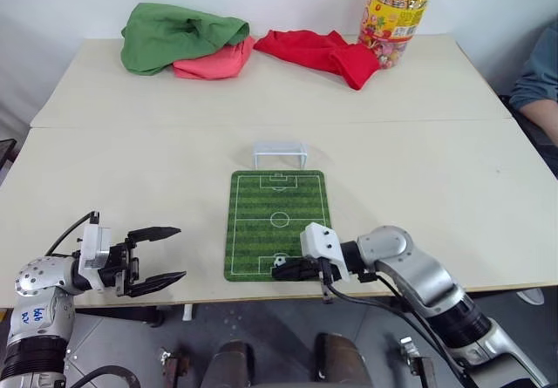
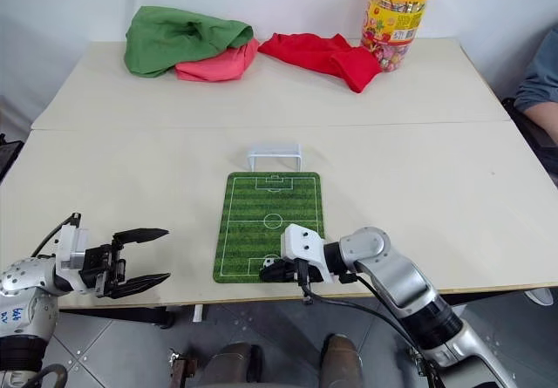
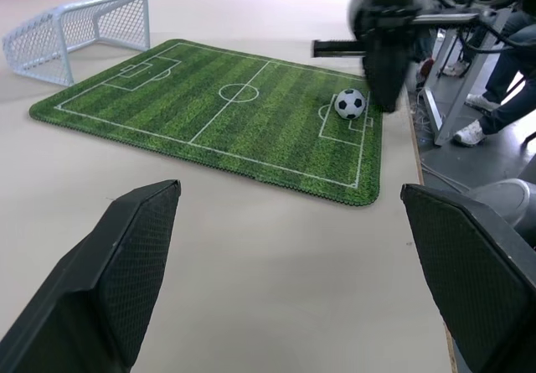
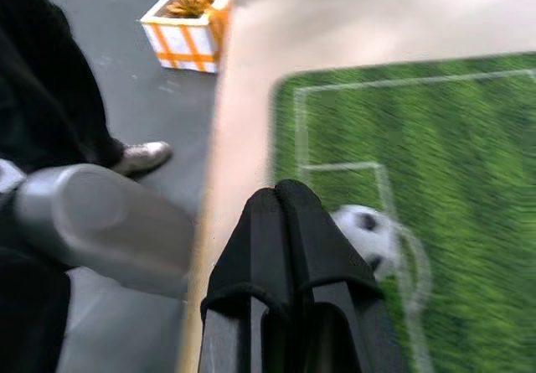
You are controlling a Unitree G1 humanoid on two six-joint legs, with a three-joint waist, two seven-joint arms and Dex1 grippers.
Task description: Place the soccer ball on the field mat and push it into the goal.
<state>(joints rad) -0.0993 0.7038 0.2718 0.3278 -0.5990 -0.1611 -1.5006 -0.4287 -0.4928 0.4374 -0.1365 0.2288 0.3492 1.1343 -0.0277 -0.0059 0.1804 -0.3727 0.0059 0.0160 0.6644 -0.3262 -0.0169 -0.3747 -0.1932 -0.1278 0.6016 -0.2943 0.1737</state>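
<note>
- The soccer ball (image 1: 280, 262) rests on the field mat (image 1: 279, 222), in the penalty box at the mat's 6 o'clock end; the goal (image 1: 280, 153) stands just past the 12 o'clock edge
- The right gripper (image 1: 281, 271), fingers pressed together and holding nothing, sits just beside the ball at its 6 o'clock
- The left gripper (image 1: 166, 254) hovers with fingers spread wide and empty, well apart at the mat's 8 o'clock
</note>
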